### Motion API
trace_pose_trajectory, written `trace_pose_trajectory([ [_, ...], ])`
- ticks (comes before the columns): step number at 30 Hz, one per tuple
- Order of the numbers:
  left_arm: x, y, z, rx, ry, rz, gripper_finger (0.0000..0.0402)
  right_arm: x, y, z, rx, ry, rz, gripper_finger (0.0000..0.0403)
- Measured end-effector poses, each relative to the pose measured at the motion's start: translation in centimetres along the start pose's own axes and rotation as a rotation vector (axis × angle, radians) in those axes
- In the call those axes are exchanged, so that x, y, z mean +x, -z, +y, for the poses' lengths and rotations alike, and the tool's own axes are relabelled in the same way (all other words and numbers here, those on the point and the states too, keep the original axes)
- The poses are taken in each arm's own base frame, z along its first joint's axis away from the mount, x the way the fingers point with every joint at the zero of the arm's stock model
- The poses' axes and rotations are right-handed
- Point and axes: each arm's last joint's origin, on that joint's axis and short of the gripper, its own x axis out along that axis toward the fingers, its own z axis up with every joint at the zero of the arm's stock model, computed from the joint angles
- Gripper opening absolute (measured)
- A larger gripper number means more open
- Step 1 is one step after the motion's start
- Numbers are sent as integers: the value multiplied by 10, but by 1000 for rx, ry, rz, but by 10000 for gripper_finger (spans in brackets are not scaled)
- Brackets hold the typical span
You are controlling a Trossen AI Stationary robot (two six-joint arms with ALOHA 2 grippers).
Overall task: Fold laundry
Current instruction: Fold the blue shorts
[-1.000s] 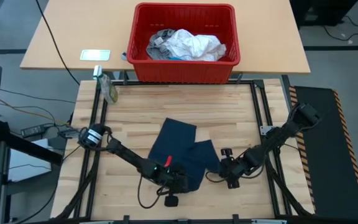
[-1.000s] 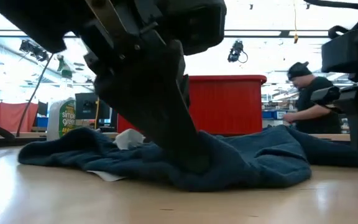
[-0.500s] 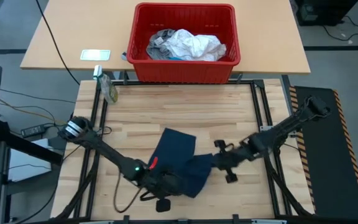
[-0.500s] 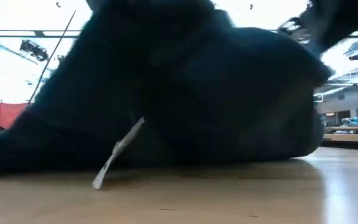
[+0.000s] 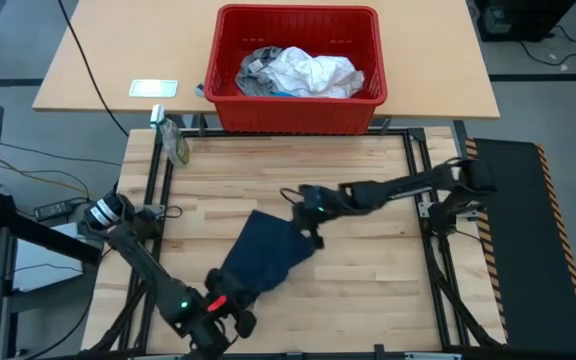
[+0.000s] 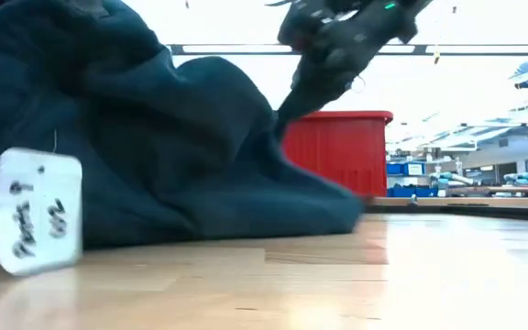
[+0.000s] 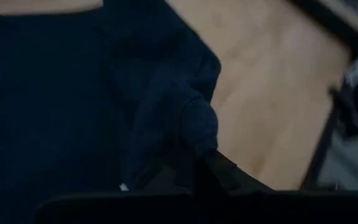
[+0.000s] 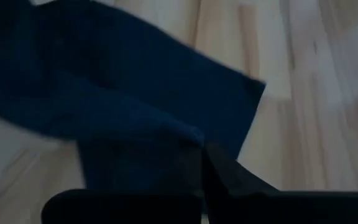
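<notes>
High view: both pincers, left (image 5: 230, 308) and right (image 5: 306, 222), clamped on navy garment (image 5: 263, 258).

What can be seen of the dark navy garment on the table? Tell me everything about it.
The dark navy garment is soft, matte cloth, stretched slantwise across the wooden table in front of the red basket. The left gripper is shut on its near end, the right gripper on its far corner, lifting it. Its middle sags onto the wood. A white handwritten tag hangs from it.
</notes>
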Motion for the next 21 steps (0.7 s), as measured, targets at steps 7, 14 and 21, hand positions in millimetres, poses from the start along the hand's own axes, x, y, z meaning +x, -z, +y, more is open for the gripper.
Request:
trace_pose_trajectory([
  [7,-8,6,8,-36,-38,-16,4,47,-31,-31,-43,-61,-45,2],
  [14,-11,16,24,80,-194,307,12,94,-32,-57,30,-6,-10,20],
  [21,-12,13,33,34,-292,284,64,118,-23,-77,171,16,11,58],
])
